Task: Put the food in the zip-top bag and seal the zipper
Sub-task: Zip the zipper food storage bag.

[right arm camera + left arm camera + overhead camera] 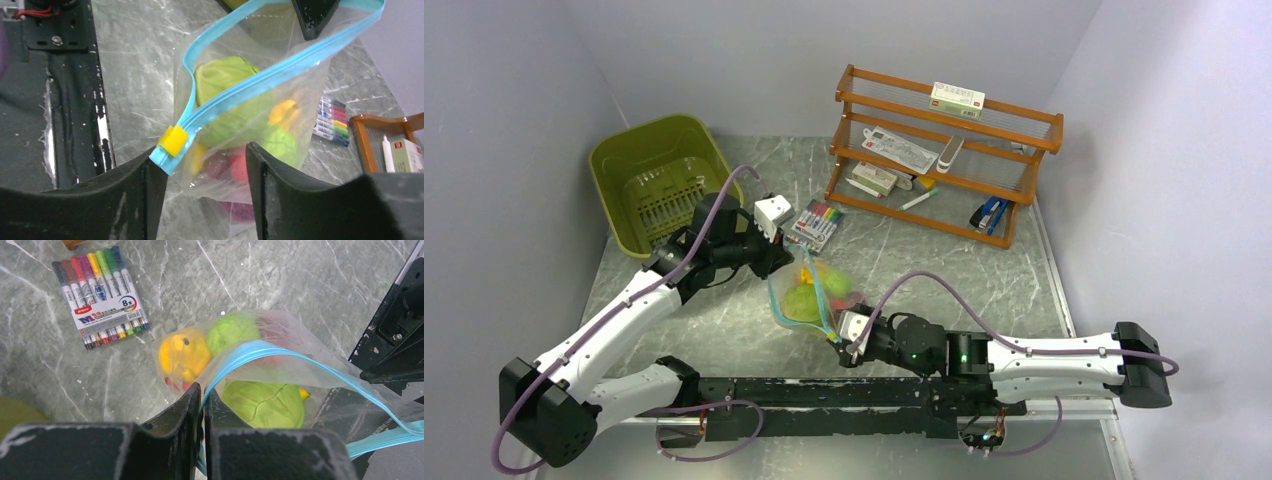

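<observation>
Step in hand: sealing. The small plastic toy food (262, 402) sits inside the clear soft zip-top bag (809, 300), just nearside of the coloured marker pack (100, 295). My left tool (202, 390) clamps the teal-blue zipper strip (260, 80). My right tool (202, 152) stands open astride its yellow slider (174, 140). The strip's long axis runs from the markers toward me, mouth parted, upward. Next, I judge: pinch the slider and draw it toward the markers.
</observation>
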